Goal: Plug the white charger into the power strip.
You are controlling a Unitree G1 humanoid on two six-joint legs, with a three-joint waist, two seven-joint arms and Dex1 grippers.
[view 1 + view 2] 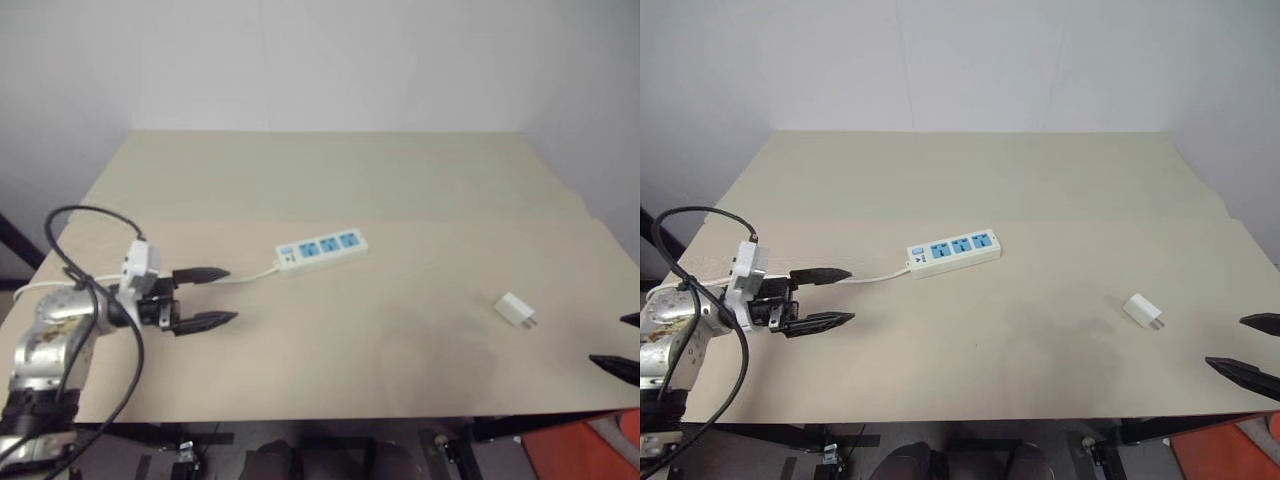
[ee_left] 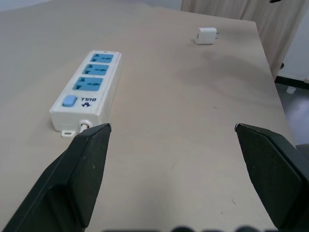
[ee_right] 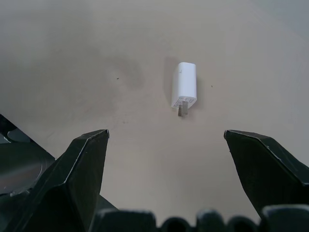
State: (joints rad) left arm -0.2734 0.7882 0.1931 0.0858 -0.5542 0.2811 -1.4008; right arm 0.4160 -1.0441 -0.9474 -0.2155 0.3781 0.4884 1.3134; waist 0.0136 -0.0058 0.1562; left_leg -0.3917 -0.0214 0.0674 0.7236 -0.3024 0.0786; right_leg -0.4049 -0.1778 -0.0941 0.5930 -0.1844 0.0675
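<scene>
White charger (image 3: 184,91) lies apart, ahead of open right claw (image 3: 166,145).

Strip (image 1: 322,249): long flat white bar, three blue sockets in a row, small blue switch at the cord end, white cord trailing left; lies flat, slightly angled, mid-table. Charger (image 1: 515,310): small white block with short metal prongs, unplugged, lying on its side well right of the strip

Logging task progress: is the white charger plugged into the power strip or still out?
Out. The white charger lies on the table, apart from the power strip, whose three sockets are empty.
</scene>
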